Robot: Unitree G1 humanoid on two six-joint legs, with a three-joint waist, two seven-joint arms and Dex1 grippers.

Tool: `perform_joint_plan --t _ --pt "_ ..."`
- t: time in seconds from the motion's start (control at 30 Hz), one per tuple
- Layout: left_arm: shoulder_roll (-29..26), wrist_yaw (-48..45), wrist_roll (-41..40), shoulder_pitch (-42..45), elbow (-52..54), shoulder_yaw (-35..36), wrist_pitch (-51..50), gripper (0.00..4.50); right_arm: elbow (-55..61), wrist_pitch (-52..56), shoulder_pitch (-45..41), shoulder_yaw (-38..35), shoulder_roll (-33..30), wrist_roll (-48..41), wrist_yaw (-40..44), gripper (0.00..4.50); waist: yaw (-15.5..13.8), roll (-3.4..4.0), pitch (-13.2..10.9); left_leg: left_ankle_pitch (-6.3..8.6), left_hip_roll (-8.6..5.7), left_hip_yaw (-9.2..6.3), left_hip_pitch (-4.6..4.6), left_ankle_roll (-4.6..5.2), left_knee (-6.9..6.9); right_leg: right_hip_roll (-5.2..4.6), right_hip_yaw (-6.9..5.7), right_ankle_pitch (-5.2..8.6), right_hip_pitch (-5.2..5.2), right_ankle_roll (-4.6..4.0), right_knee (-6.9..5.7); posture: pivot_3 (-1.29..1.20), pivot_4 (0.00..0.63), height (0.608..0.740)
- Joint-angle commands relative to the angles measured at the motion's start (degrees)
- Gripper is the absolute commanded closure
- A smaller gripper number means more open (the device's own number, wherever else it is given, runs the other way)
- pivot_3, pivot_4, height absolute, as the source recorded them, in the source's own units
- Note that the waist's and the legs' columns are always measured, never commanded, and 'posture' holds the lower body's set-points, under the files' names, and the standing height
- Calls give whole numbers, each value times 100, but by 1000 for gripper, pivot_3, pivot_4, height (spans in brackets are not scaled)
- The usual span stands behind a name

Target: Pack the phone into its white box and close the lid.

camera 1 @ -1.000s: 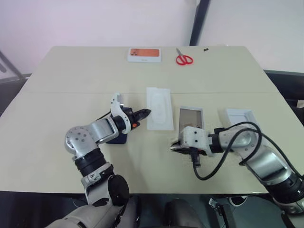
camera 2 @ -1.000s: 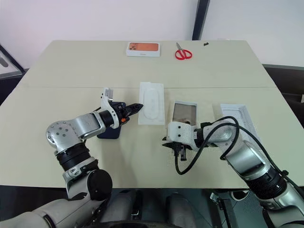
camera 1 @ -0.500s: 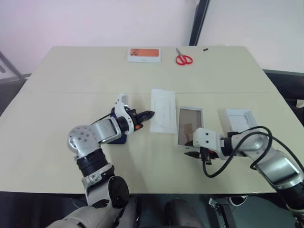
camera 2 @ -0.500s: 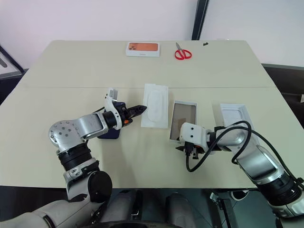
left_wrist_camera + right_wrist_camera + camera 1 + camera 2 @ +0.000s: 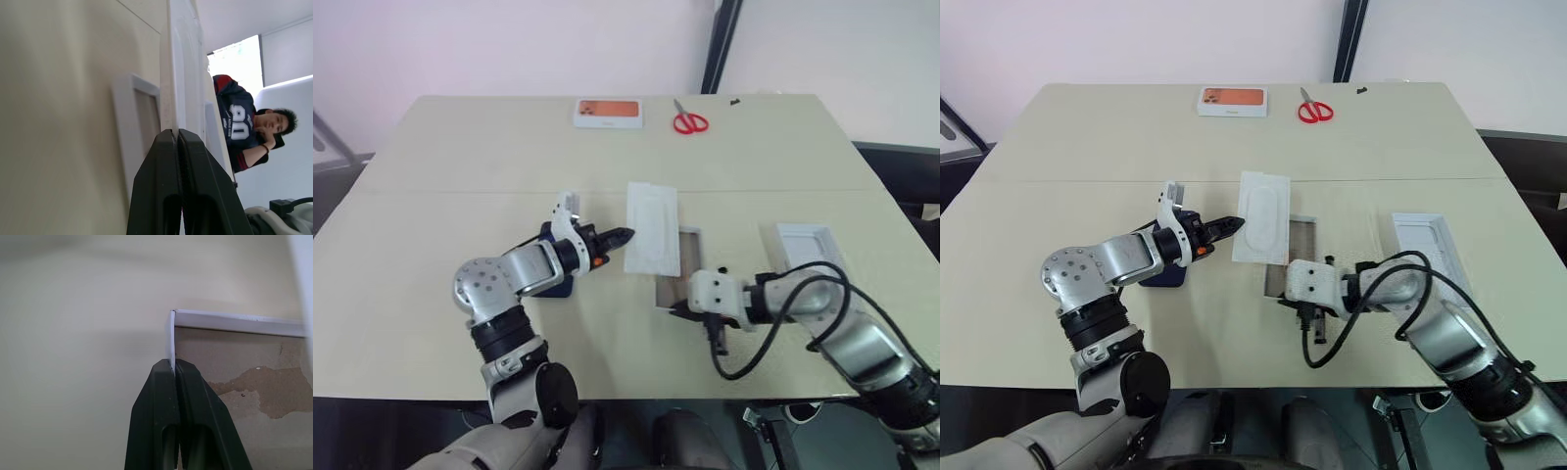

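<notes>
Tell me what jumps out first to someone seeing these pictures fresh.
Two robot arms meet mid-table: the left hand pinches the edge of a thin white insert, while the right hand clamps a wall of the white box beside it. Red scissors lie at the table's far edge.

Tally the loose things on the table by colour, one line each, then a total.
White: 4 (the white box, the lid, the flat insert, the box with an orange picture)
Dark blue: 1 (the phone)
Red: 1 (the scissors)
Black: 1 (the small thing by the scissors)
Total: 7
</notes>
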State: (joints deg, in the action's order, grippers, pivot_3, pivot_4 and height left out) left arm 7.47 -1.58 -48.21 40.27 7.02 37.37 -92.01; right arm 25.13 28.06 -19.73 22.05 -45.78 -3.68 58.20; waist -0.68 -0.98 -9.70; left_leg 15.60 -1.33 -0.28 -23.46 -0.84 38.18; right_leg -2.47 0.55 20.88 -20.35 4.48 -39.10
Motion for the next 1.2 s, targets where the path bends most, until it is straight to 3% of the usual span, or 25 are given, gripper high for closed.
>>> perform_joint_plan --t 0.03,0.2,0.23,0.3,0.5,0.8,1.2 --pt "1 82 -195 40 67 -63 -49 4500 -231 -338 -149 189 100 419 -152 4473 -11 0 0 0 -1 0 0 0 0 -1 0 0 0 0 0 0 150 740" --pt "17 245 -257 -60 85 -200 -49 4500 -555 -515 -295 215 356 622 -285 4473 8 -3 2 -1 0 -1 1 -1 1 0 0 0 0 0 -2 0 150 740" --pt "28 298 -268 -69 90 -217 -49 4500 -585 -533 -310 202 379 664 -308 4206 12 -3 2 -1 0 -1 1 -2 1 0 0 0 0 0 -2 0 150 740" --pt "50 398 -280 -82 124 -240 -49 4500 -645 -552 -341 158 421 722 -344 3573 10 -3 2 -1 0 -1 1 -1 1 0 0 0 0 0 -2 0 150 740" --pt "97 740 -404 -170 204 -355 -49 4500 -415 -511 -263 -260 252 472 -169 589 2 -3 2 -1 0 -1 1 -1 2 0 0 0 0 0 -2 0 150 740" --pt "179 1436 -830 -234 177 -502 -49 4500 268 107 275 -1162 -516 -293 298 589 13 -5 0 0 0 -2 0 -1 -1 0 0 0 0 0 -1 0 150 740" --pt "154 2046 -1403 -277 -66 -823 -49 4500 129 345 491 -1871 -780 -612 152 589 -7 -5 0 -1 -1 -1 -1 0 0 0 1 0 2 0 -1 0 150 740"
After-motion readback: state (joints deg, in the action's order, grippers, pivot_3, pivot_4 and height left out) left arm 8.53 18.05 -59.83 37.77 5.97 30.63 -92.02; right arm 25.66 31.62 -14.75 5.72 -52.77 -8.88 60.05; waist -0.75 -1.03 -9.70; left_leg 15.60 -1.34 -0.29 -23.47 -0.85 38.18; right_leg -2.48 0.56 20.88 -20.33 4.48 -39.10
